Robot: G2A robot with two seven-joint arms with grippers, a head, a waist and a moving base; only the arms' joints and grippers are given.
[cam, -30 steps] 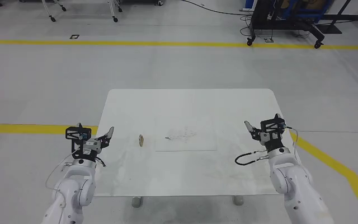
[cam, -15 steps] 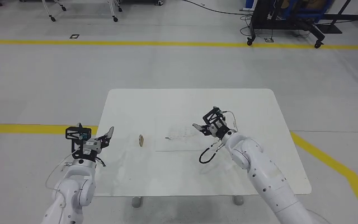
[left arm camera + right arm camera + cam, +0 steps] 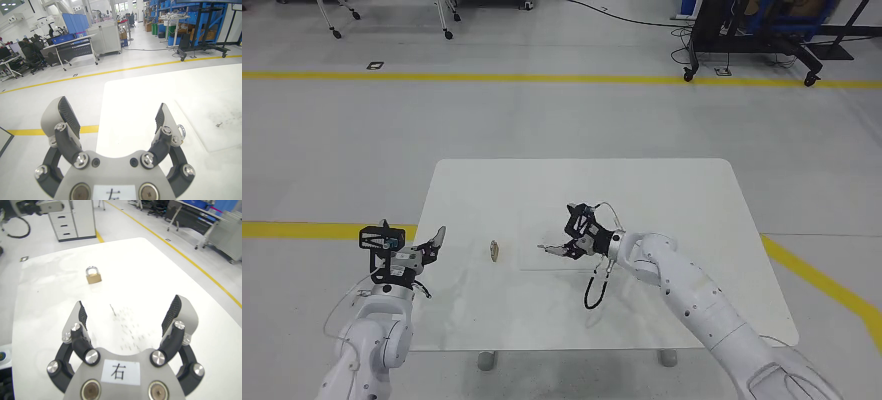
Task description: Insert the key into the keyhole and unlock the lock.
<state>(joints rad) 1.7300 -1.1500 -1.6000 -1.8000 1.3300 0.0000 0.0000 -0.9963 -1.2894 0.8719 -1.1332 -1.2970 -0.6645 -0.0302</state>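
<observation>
A small brass padlock [image 3: 494, 250] with a steel shackle stands on the white table [image 3: 672, 200], left of centre. In the right wrist view the padlock [image 3: 93, 276] stands upright a little beyond my fingers. The small key [image 3: 542, 246] rests on a thin white mat [image 3: 582, 262], between the padlock and my right gripper [image 3: 565, 237]. The key [image 3: 112, 309] is a thin dark sliver just ahead of the right gripper [image 3: 128, 301], which is open and empty. My left gripper [image 3: 113, 106] is open and empty at the table's left edge [image 3: 427, 250]. One finger half hides the padlock [image 3: 182, 130].
The key [image 3: 219, 124] and the scuffed mat [image 3: 208, 136] lie off to the side of the left gripper. A black cable [image 3: 594, 285] hangs from the right arm over the table. The table's right half is bare.
My right arm has swung from the table's right edge to the middle, and its open gripper now sits beside the key. The left arm, padlock and key have not moved.
</observation>
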